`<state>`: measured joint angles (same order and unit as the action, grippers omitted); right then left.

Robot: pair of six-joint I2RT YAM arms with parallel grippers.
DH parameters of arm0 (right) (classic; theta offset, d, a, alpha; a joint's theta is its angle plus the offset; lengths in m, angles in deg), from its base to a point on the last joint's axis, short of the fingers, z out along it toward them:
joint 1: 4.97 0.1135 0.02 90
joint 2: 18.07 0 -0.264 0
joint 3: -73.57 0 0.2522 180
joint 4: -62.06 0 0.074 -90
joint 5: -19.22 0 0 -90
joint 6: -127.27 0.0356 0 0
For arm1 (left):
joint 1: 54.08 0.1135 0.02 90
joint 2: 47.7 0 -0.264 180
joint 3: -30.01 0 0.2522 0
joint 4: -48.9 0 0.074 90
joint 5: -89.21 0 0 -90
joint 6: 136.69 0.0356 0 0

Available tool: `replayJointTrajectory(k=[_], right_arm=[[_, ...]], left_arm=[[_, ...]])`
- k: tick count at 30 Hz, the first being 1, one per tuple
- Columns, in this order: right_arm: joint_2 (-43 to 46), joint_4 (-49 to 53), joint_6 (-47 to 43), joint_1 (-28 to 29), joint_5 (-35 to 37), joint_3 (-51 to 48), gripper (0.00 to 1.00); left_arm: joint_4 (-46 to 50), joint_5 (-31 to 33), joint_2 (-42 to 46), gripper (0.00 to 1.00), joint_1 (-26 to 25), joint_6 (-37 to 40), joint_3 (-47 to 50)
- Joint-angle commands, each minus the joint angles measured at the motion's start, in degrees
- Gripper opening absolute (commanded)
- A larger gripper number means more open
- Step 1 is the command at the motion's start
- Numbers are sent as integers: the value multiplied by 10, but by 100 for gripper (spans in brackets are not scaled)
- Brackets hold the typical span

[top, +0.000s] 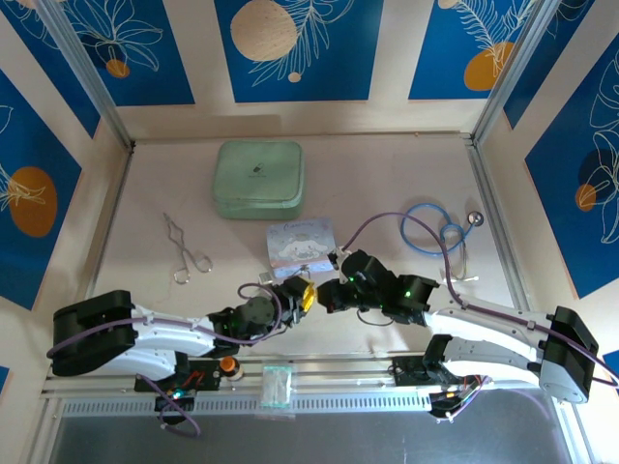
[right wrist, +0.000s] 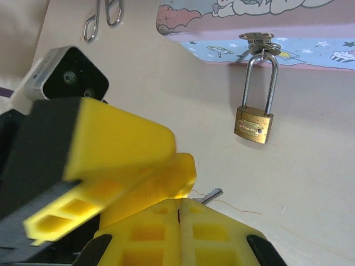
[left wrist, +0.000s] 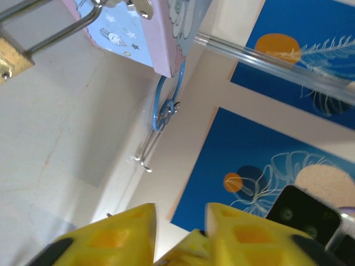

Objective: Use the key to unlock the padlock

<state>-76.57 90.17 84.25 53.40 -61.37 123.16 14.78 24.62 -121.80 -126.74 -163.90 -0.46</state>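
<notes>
The brass padlock (right wrist: 254, 124) hangs by its silver shackle from the hasp of the pale-blue cartoon tin (right wrist: 288, 47) and rests on the table. In the left wrist view the padlock (left wrist: 10, 62) sits at the top left under the tin (left wrist: 138, 33). My right gripper (right wrist: 178, 209) is shut, and the silvery key (right wrist: 211, 194) pokes out past its fingertips toward the padlock. My left gripper (left wrist: 180, 221) is open, its yellow fingers (right wrist: 125, 141) pressed close against the right gripper's tips. In the top view the two grippers, left (top: 299, 295) and right (top: 326, 294), meet just in front of the tin (top: 302, 242).
A mint-green case (top: 258, 179) lies at the back. Silver forceps (top: 186, 248) lie to the left, and a blue stethoscope (top: 437, 228) to the right. An orange knob (top: 229, 364) and a clear plastic box (top: 277, 385) sit on the front rail.
</notes>
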Motion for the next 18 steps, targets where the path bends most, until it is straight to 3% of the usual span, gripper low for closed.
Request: replayJointTrajectory(k=[1, 4, 9, 16, 18], right_arm=[[20, -13, 8, -2, 8, -6, 0], [23, -14, 5, -3, 13, -4, 0], [3, -29, 3, 1, 2, 7, 0], [-10, -75, 6, 13, -24, -3, 0], [-10, -78, 5, 13, -31, -8, 0]], left_arm=[[-31, -9, -13, 56, -1, -8, 14], [-41, -11, -20, 70, -1, -11, 13], [-37, -20, -32, 73, -1, -19, -2], [-140, -7, -77, 63, -1, -23, 11], [-146, -12, -84, 53, -1, -23, 9]])
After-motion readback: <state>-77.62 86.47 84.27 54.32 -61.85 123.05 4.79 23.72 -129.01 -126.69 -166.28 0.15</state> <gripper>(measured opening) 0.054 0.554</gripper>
